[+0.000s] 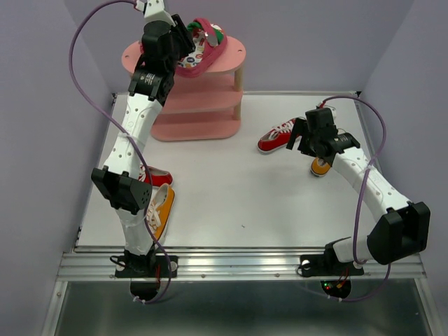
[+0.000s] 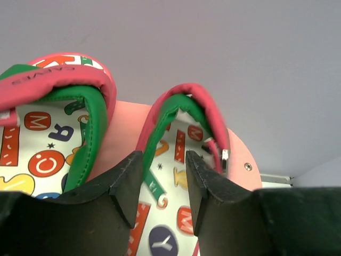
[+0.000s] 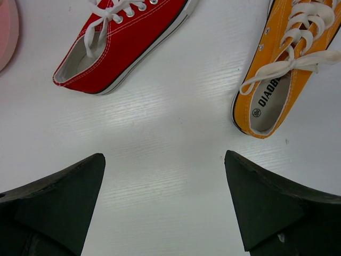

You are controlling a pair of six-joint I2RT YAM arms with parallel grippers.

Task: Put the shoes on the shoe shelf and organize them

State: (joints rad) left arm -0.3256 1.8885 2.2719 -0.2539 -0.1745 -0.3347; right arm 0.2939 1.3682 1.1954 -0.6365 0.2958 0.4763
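The pink shoe shelf (image 1: 203,105) stands at the back left. Both pink flip-flops (image 1: 206,45) lie on its top board (image 2: 125,128). My left gripper (image 1: 187,36) hovers over them. In the left wrist view its jaws (image 2: 163,160) are a little apart above the right flip-flop's patterned insole (image 2: 184,144), holding nothing. The other flip-flop (image 2: 42,154) lies to the left. My right gripper (image 1: 299,140) is wide open (image 3: 164,157) well above the table. One red sneaker (image 3: 122,42) and one orange sneaker (image 3: 282,80) lie just ahead of it.
A second red sneaker (image 1: 157,176) and a second orange sneaker (image 1: 162,210) lie by the left arm's elbow near the table's front left. The shelf's two lower tiers show no shoes. Purple walls close in the back and sides.
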